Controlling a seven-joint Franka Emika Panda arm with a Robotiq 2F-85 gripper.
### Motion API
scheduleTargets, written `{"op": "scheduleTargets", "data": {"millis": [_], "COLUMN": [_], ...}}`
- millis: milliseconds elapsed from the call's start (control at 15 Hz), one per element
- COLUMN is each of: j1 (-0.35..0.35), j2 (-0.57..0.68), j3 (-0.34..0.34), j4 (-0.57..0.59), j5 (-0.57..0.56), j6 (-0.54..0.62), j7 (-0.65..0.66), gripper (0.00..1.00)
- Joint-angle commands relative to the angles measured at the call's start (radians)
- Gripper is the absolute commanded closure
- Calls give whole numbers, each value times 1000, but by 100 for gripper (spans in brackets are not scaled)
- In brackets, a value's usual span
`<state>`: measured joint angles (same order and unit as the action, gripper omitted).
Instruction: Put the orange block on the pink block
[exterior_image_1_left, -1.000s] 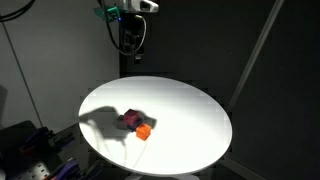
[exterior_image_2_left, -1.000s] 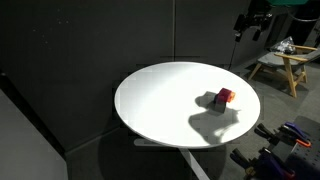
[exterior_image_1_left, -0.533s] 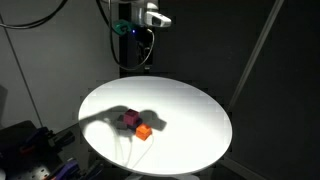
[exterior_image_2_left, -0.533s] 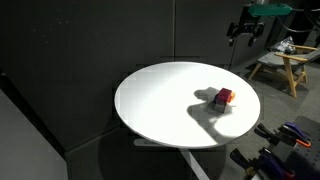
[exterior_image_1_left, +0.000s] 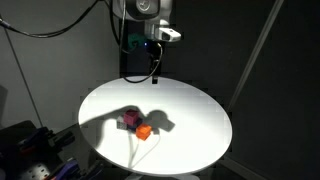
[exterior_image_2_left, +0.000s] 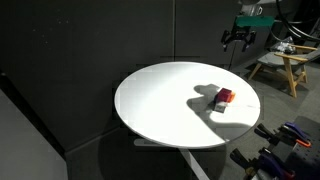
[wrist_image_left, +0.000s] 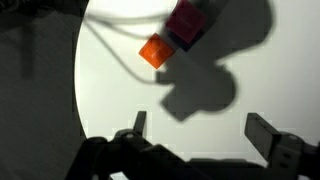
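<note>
Looking across the round white table (exterior_image_1_left: 195, 112), I see the orange block (exterior_image_1_left: 144, 131) lying on the tabletop just beside the pink block (exterior_image_1_left: 130, 121), corner to corner; whether they touch I cannot tell. Bare tabletop surrounds the blocks, and the arm's shadow falls over them. Dark curtains hang behind, a wooden armchair (exterior_image_2_left: 283, 64) stands beyond the table in an exterior view, and cables loop down to the arm. The gripper (exterior_image_1_left: 153, 74) hangs pointing down, high above the table's rim and well apart from the blocks. In the wrist view its fingers (wrist_image_left: 138, 122) stand wide apart, released, with the blocks in sight beyond them.
</note>
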<state>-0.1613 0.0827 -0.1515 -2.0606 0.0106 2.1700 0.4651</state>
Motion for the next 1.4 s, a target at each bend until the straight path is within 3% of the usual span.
{"op": "scheduleTargets", "data": {"millis": [0,867,1333], "j1": [5,12,1], "j2": [59,53,127], "j3": [-15,-17,-41], "j4": [54,25,66], "j5": [3,2,13], "j6": [3,4,3], "j7": [47,25,50], "gripper": [0,0,0]}}
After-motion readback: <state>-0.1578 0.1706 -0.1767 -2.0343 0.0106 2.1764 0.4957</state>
